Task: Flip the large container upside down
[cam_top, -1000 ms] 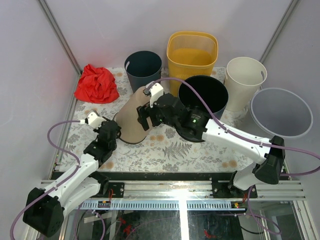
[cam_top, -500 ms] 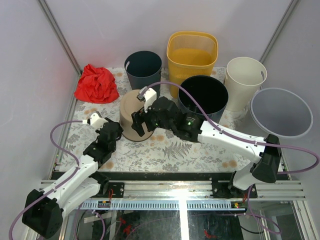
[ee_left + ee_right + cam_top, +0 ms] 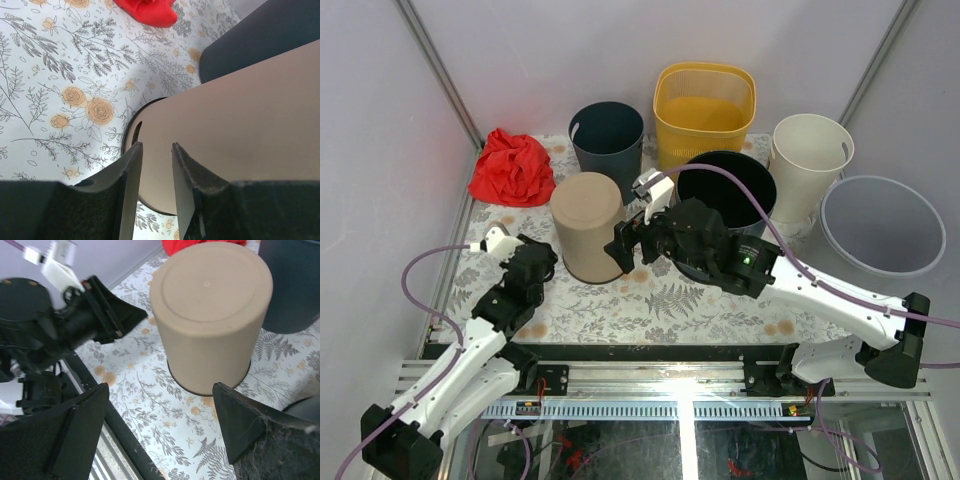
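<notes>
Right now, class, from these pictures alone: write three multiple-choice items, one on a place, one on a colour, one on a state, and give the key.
1. Where does the red cloth lie?
A) at the far left corner of the mat
B) inside a bin
C) between the arms' bases

2. What colour is the mesh basket at the back?
A) green
B) yellow
C) white

3. How does the tan container stand?
A) mouth up
B) on its side
C) upside down, flat base up

Key: 1 A, it lies bunched at that corner; 2 B, its mesh walls are yellow; 3 C, the right wrist view shows its closed round base on top and its rim on the mat.
</notes>
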Controlling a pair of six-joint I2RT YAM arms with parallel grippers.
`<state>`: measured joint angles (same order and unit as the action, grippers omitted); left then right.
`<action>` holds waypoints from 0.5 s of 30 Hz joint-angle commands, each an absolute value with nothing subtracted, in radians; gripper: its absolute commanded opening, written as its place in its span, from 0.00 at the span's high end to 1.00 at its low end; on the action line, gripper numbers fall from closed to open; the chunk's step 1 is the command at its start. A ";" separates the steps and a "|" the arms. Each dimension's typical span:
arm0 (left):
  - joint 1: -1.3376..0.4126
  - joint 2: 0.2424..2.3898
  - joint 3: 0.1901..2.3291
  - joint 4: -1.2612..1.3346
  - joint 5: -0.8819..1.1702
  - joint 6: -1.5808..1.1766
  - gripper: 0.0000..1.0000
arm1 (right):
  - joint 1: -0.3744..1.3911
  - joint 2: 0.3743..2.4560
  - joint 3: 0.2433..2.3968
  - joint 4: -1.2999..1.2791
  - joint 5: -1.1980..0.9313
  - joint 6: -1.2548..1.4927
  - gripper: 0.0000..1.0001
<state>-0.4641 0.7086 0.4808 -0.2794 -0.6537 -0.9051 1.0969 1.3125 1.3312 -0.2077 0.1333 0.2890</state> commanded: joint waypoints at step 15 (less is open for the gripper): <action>-0.461 0.560 0.883 -0.640 -0.466 -0.798 0.63 | 0.998 1.471 1.269 -0.005 0.205 0.277 0.01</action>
